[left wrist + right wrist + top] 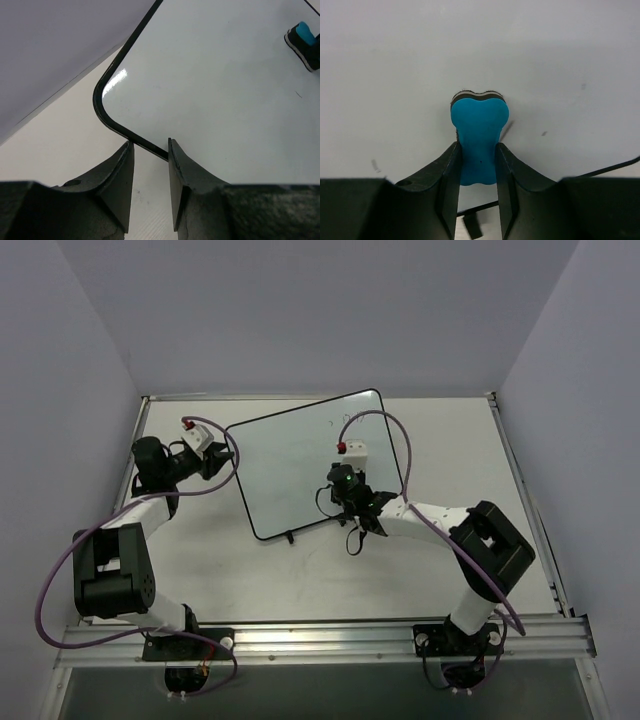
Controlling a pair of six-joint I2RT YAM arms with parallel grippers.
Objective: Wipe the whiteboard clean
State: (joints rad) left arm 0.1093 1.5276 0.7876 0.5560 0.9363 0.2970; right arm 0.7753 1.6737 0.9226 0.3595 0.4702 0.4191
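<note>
The whiteboard [300,465] lies tilted on the table, white with a thin black frame. Faint dark marks sit near its far edge [345,420], and small specks show in the right wrist view [543,133]. My right gripper [345,485] is over the board's near right part, shut on the blue eraser [479,130], which is held above the board [470,50]. My left gripper [228,453] is at the board's left corner. Its jaws are slightly apart [149,144], one finger over the board [215,90], one over the table, with the frame passing under the gap. The eraser also shows in the left wrist view [304,35].
A small black foot [290,537] sticks out of the board's near edge and also shows in the right wrist view [474,227]. Purple cables loop from both arms over the table. Grey walls close in the table at the back and on both sides.
</note>
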